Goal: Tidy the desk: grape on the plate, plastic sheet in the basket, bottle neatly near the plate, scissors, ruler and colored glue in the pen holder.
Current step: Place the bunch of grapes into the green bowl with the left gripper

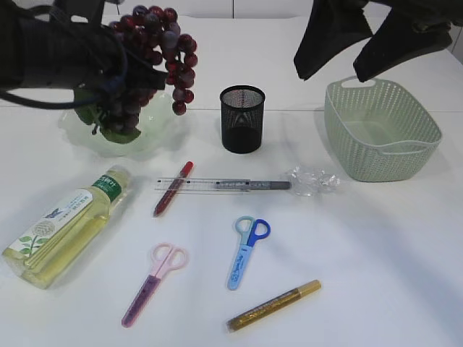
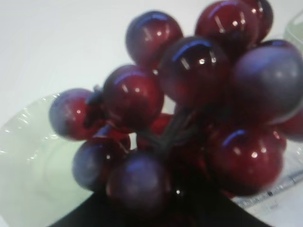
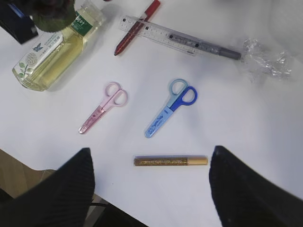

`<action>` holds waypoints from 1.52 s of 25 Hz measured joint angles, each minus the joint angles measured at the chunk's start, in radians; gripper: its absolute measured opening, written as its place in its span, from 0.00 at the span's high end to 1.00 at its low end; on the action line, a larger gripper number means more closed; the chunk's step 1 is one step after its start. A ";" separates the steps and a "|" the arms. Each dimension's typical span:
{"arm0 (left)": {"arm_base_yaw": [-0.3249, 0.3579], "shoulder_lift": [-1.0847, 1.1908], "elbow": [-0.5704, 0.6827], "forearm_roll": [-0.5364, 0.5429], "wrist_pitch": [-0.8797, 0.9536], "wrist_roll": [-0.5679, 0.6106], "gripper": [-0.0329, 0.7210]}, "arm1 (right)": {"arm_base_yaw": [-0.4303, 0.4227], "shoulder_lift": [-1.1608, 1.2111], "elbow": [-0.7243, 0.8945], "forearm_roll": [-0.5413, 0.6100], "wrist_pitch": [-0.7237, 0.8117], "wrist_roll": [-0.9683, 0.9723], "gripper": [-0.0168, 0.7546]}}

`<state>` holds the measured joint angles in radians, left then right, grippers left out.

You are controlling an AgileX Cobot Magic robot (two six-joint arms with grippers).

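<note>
The left gripper (image 1: 119, 83) is clamped on the grapes (image 1: 155, 50), holding the bunch in the air just above the plate (image 1: 155, 137). This is the grape step; next, I judge, it must lower the bunch and let go. The right gripper (image 3: 151, 189) hangs wide open and empty, high above the basket (image 1: 380, 134), far right of the plate.

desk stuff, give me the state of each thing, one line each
grape bunch: held up by left gripper, above the plate
plate: on the table, no grapes resting in it
pen holder: upright, nothing sticking out
basket: upright, empty
plastic sheet: crumpled on the table
bottle: lying on its side
ruler: flat, across the red glue pen
right gripper: open, holding nothing
</note>
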<state>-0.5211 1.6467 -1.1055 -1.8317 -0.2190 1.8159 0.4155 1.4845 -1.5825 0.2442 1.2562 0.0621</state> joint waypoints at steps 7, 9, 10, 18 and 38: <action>0.146 0.004 -0.118 -0.005 -0.023 -0.037 0.75 | 0.000 0.000 0.000 -0.008 0.000 0.000 0.22; 0.196 0.019 -0.155 -0.005 -0.007 -0.041 0.75 | 0.000 0.000 0.000 -0.012 0.000 0.000 0.22; 0.222 0.027 -0.173 -0.005 0.004 -0.041 0.75 | 0.000 0.000 0.000 -0.016 0.000 0.000 0.22; 0.315 0.169 -0.286 -0.005 0.098 -0.044 0.75 | 0.000 0.000 0.000 -0.053 0.000 0.000 0.22; 0.337 0.508 -0.471 -0.005 0.124 -0.057 0.74 | 0.000 0.000 0.000 -0.065 0.000 0.000 0.22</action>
<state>-0.1846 2.1542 -1.5762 -1.8369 -0.0945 1.7585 0.4155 1.4845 -1.5825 0.1795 1.2562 0.0621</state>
